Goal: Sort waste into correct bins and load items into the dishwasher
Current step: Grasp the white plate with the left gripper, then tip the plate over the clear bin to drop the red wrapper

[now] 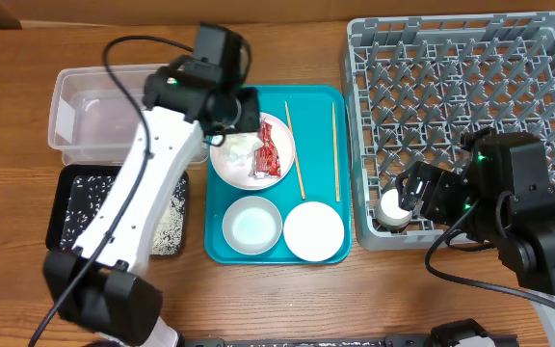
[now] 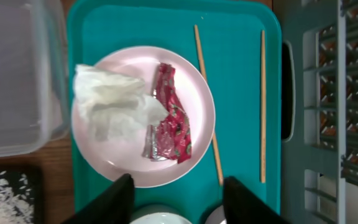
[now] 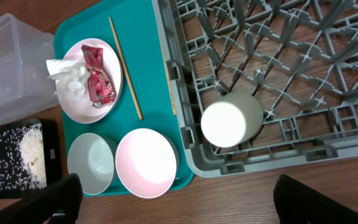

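The pink-white plate (image 1: 253,154) sits on the teal tray (image 1: 311,106) and holds the red wrapper (image 2: 169,115) and the white napkin (image 2: 107,102). Two chopsticks (image 2: 207,102) (image 2: 262,106) lie on the tray. Two pale bowls (image 1: 251,225) (image 1: 314,232) stand at the tray's front. The white cup (image 3: 232,119) lies in the grey rack (image 1: 461,87) at its front left corner. Rice (image 1: 167,226) lies in the black tray (image 1: 66,183). The clear tub (image 1: 94,111) is empty. My left gripper (image 2: 176,199) is open above the plate. My right gripper (image 3: 173,199) is open and empty, near the cup.
The wooden table (image 1: 374,299) runs in front of the tray and rack. The rack's walls and upright pegs stand at the right.
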Available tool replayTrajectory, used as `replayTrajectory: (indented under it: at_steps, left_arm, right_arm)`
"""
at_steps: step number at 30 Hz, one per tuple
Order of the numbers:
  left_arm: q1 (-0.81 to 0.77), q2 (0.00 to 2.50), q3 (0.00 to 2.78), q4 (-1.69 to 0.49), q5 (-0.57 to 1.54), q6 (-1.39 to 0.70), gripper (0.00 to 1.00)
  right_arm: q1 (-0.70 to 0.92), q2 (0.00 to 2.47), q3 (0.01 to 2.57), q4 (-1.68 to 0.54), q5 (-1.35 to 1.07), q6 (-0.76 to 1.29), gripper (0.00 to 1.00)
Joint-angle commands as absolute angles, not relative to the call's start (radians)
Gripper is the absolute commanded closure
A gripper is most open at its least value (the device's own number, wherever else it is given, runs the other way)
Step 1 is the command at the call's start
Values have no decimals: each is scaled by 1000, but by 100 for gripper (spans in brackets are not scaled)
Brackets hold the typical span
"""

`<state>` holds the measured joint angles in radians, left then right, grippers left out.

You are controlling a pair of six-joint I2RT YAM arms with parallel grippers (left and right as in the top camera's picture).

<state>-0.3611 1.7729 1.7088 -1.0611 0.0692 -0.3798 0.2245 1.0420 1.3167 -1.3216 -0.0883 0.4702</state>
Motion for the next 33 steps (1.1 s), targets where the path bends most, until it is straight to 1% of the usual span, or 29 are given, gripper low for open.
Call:
replayTrajectory:
  at_steps: [1,3,5,12,14,16,17,19,20,25,33]
  left_arm:
    - [-428,1883,1663,-1042,17,-353,43]
    - [-456,1950,1660,-1039,-28,-376,43]
    - [-466,2017,1660,-1035,-66,-425,45]
    - [-465,2161,1660,-995,-47,-450,46]
    - [-465,2183,1660,-994,-48,-455,50]
    - [-465,2187,1660,-994,-48,-455,57]
    - [-465,2187,1660,-994,-47,-458,65]
    - [-465,2181,1662,-995,-24,-456,90]
    - [-464,2176,1666,-1002,-12,-456,96]
    - [-456,2111,1718,-1075,-3,-457,96]
    - [-384,1862,1748,-1131,-15,-430,96]
  right_arm:
    - [230,1037,1330,-1320,-80,468,0]
    - [230,1037,1330,-1328,-80,468,0]
    - [230,1037,1330,-1338,-80,468,0]
    - [230,1037,1330,-1345,-79,467,0]
    - [230,1037,1330,-1345,-79,467,0]
    - [230,1037,1330,-1345,-79,467,0]
    - [230,1037,1330,-1345,-79,467,0]
    - [230,1037,1330,-1345,-79,467,0]
    - [230,1037,1330,-1345,-80,467,0]
    - [230,1037,1330,-1346,-80,467,0]
    - [230,1037,1330,-1346,-80,468,0]
